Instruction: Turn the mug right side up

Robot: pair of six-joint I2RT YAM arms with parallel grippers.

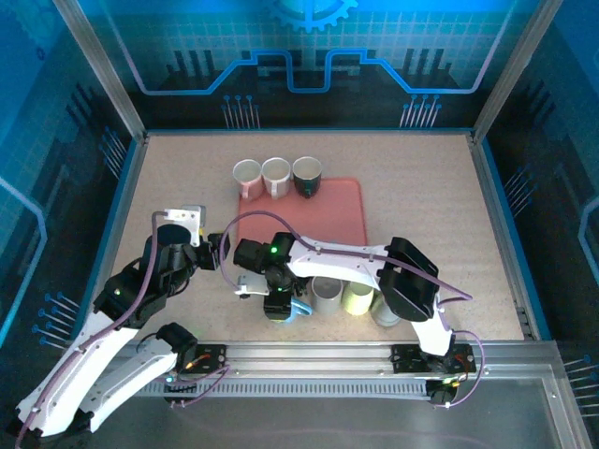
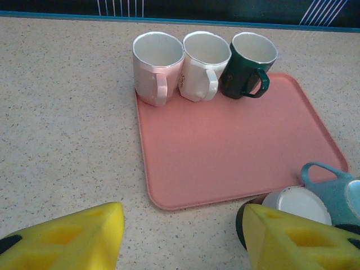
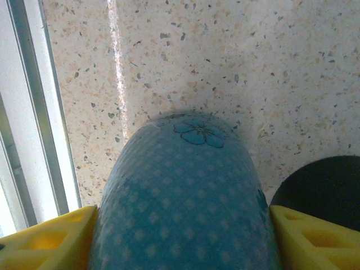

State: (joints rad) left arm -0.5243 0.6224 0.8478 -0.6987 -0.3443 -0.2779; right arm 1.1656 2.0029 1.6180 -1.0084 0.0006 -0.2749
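Note:
The mug is blue with pale dots and a flower print. It sits between the yellow fingers of my right gripper, which is shut on its sides just above the speckled table. From above, the mug shows under the right gripper near the front rail. In the left wrist view the mug shows its handle at the right edge. I cannot tell which end of it faces up. My left gripper is open over bare table beside the tray corner, holding nothing.
A pink tray has three upright mugs at its far edge: pink, white, dark green. A grey mug, a pale yellow mug and another mug stand right of the blue one. The metal rail is close by.

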